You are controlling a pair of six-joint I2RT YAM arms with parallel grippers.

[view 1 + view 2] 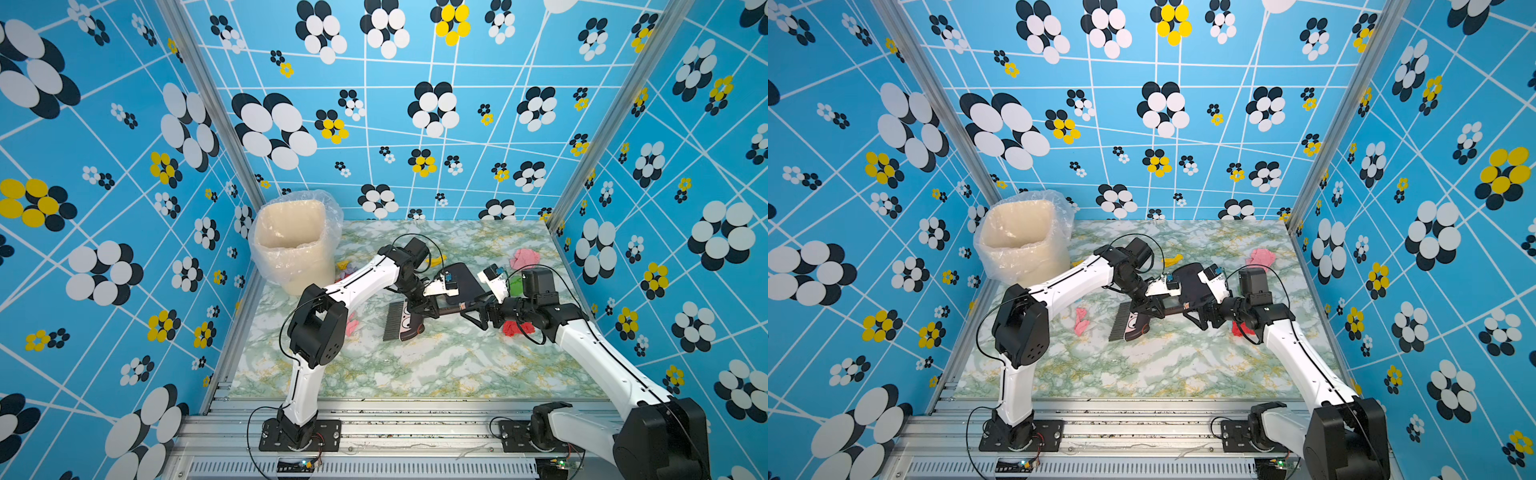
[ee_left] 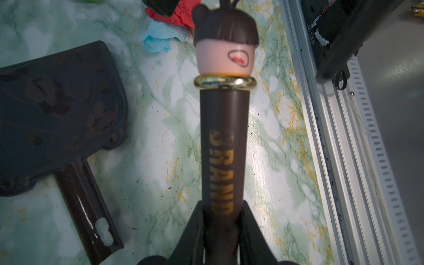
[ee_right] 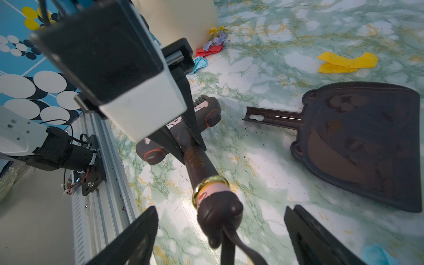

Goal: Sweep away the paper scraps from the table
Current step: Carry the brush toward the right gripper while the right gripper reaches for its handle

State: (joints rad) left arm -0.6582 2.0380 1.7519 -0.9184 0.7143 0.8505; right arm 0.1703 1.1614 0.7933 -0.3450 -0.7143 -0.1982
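Nearest, an aluminium frame (image 1: pixel 395 428) is edging the green, white and yellow marble-patterned desk (image 1: pixel 415 370), and both arm bases are sitting on it.

Farther in, near the middle, a dark brown brush (image 1: pixel 400 322) is stretching left to right, with its bristles pointing left and its handle running right. The left end effector (image 2: pixel 223 229) is clamping tightly around that handle, close to the brush head. The right end effector (image 3: pixel 220 222) is holding its jaws wide apart, one finger on each side of the handle's doll-head cap. There are gaps on both sides, so it is gripping nothing.

The paper scraps are lying scattered around these tools:
- A red scrap (image 1: pixel 513 328) is lying under the right arm's wrist, with a light blue scrap (image 2: pixel 160 37) touching it.
- A small pink scrap (image 1: pixel 352 326) is lying left of the bristles, near the left arm.

Beyond the brush, a dark dustpan (image 3: pixel 358 142) is lying flat on the desk, with its handle pointing toward the brush head. A green scrap (image 1: pixel 515 284) is peeking out just to its right.

Farther still, a yellow scrap (image 1: pixel 436 261) is lying beyond the dustpan, and a larger pink scrap (image 1: pixel 524 257) is resting toward the far right.

At the far left, a cream bin (image 1: pixel 291 245) with a clear liner is standing. A cluster of yellow, purple and red scraps (image 3: pixel 213 43) is gathering at its base.
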